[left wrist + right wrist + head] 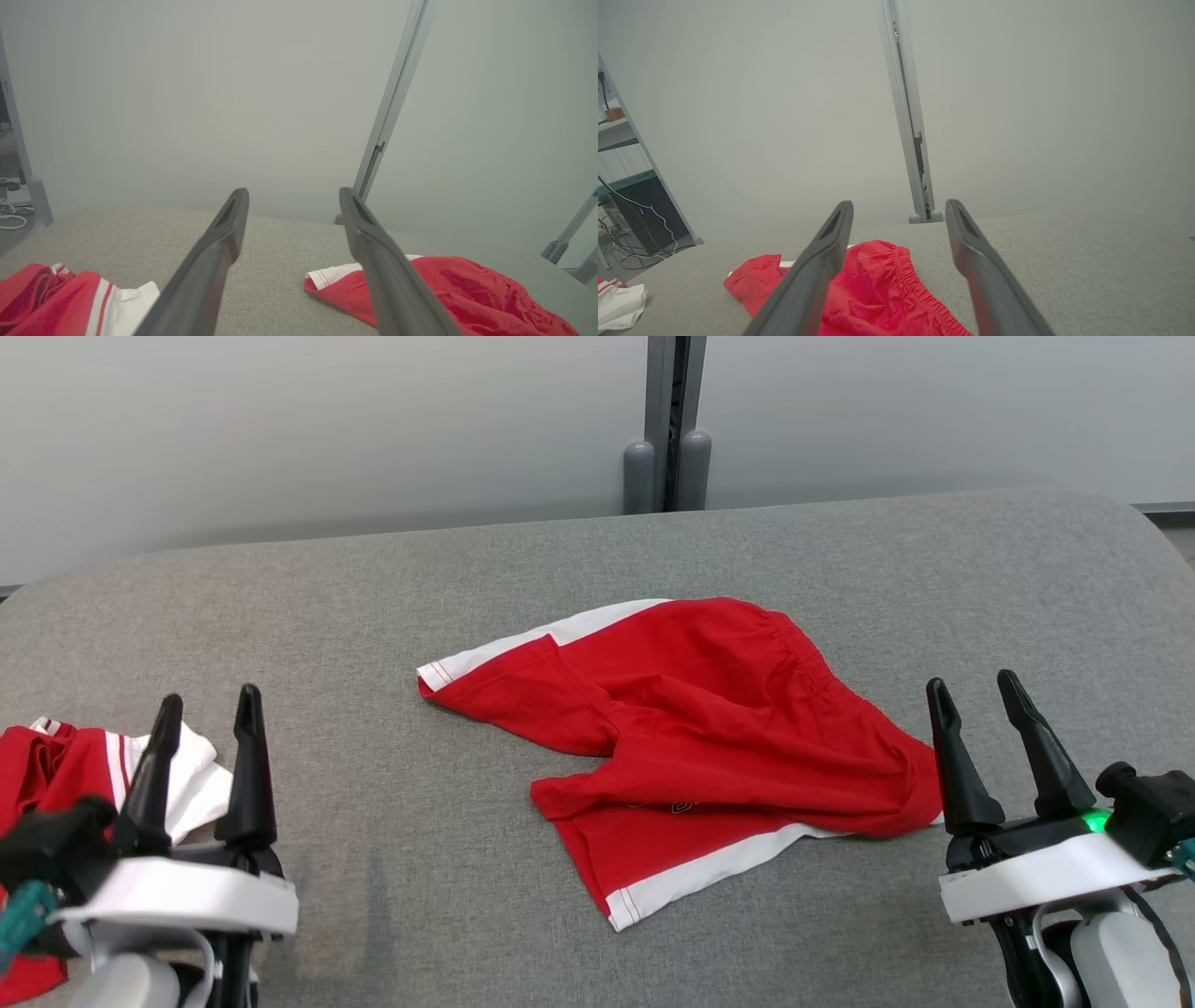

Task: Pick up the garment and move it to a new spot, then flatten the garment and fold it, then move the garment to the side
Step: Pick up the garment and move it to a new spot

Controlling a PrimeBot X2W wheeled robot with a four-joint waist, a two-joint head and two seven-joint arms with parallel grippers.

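Shorts (691,737), red with white trim, are seen lying crumpled at the middle of the table (373,616). The left gripper (208,698) is held open and empty near a second garment (65,761). The right gripper (971,683) is held open and empty just beside the shorts.

The shorts (709,709) are red with white side bands, the other garment (65,761) is red and white with thin stripes, and the surface (373,616) is grey.

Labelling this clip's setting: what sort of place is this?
Probably a lab or office test area: grey fabric-covered table, frosted partition panels behind it, cables and shelving alongside.
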